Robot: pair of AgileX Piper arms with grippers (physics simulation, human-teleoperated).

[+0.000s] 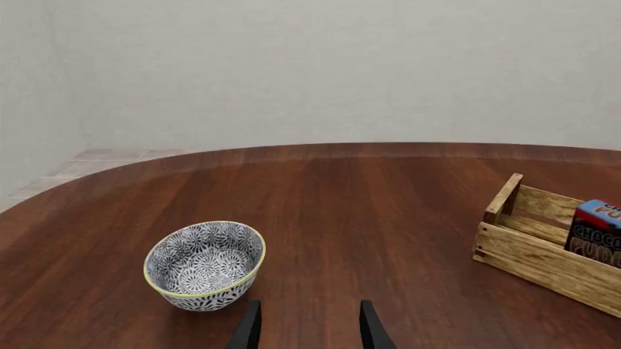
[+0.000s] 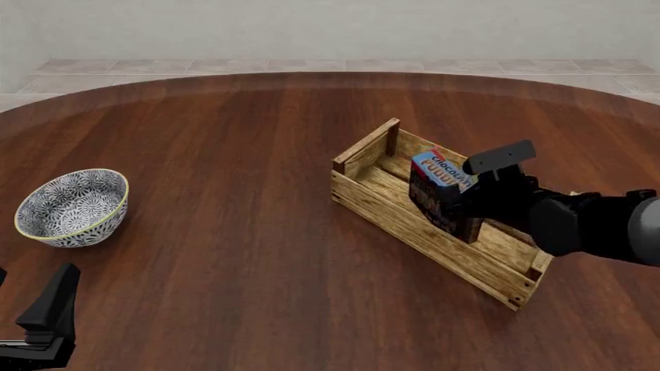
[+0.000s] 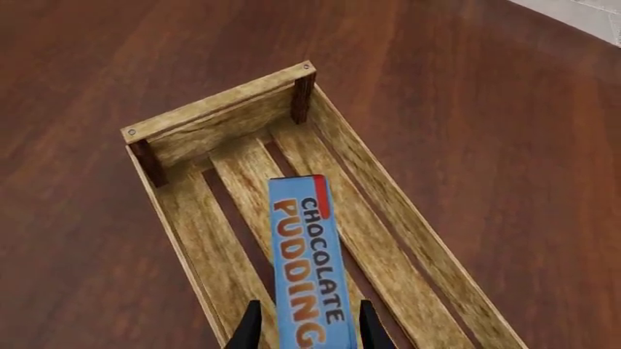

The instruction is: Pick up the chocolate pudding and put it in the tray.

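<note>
**Mia:** What is closest to us?

**Ben:** The left gripper (image 2: 46, 317). It sits low at the near edge of the wooden table (image 2: 237, 193), on the bowl's near side. In the left wrist view its two black fingers (image 1: 249, 329) stand apart with only bare table between them. It holds nothing.

**Mia:** And the bowl?

**Ben:** The blue-and-white patterned bowl (image 2: 73, 207) has a yellow rim. It stands upright a little past the left gripper, well apart from the tray.

**Mia:** Where is the chocolate pudding?

**Ben:** The chocolate pudding (image 2: 441, 189) is inside the tray (image 2: 413, 224), near its middle. The carton stands up on a narrow side, so its blue top sticks up above the tray walls. I cannot tell if it touches the slats on the bottom.

**Mia:** Is something holding it?

**Ben:** No. The right gripper (image 2: 454, 202) reaches across the tray's right wall. In the right wrist view its fingers (image 3: 250, 326) sit one on each side of the carton, clear of its long faces. The jaws are open around the pudding.

**Mia:** Is anything in the way?

**Ben:** Only the tray's own walls and dark corner posts (image 3: 302, 94) stand around the carton. The rest of the tray floor is bare slats.

**Mia:** What is farthest?

**Ben:** Past the tray the table curves round, then come pale floor tiles (image 2: 309, 66) and a plain wall (image 2: 330, 27).
</note>
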